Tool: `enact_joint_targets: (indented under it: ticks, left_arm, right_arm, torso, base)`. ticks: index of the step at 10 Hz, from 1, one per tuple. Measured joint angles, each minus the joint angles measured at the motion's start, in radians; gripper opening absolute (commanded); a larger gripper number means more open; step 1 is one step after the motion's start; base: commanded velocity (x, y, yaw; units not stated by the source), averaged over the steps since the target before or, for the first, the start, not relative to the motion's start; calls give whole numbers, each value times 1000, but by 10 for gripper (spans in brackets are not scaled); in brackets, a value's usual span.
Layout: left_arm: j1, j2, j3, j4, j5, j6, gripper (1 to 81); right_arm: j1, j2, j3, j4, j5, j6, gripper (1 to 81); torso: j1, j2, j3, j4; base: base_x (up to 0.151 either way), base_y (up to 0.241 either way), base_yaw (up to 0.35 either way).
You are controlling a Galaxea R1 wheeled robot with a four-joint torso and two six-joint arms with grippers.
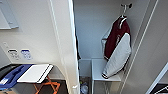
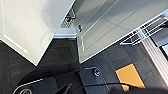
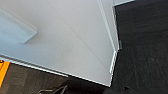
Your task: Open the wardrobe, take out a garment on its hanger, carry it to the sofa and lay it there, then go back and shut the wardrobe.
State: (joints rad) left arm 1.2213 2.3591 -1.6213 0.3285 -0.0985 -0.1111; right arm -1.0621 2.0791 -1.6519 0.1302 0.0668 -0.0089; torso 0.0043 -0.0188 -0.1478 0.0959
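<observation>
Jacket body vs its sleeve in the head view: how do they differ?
The jacket body is maroon; the sleeve is white. The body hangs high, right under the hanger; the sleeve droops lower, its cuff reaching the wardrobe's shelf. The body hangs fairly straight; the sleeve slants down and to the picture's left. Both belong to one garment hanging inside the open wardrobe.

— What sort of place is this?
— A furnished room, like a bedroom: an open white wardrobe (image 1: 96, 32) with a maroon jacket (image 1: 116, 45) hanging on a hanger (image 1: 123, 15).
— Anything else?
— Wall switches (image 1: 20, 54), dark carpet (image 3: 142, 45), and a blue-and-white thing on an orange folding stand (image 1: 48, 87).
</observation>
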Motion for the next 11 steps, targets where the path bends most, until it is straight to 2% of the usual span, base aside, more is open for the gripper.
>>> enact_joint_targets:
  ticks: [3,7,11]
  left_arm:
    - [27,63,-98,-3,-4,-5,811]
    - [80,169,-252,-3,-6,-10,811]
    - [123,279,-394,-3,-7,-10,811]
  right_arm:
    - [-108,166,-118,4,-4,3,811]
    - [-187,267,-232,8,-1,4,811]
    - [-253,363,-288,8,4,3,811]
  torso:
    - [0,0,0,0]
    - [0,0,0,0]
    - [-1,0,0,0]
  base:
    - [0,0,0]
    - [0,0,0]
    - [0,0,0]
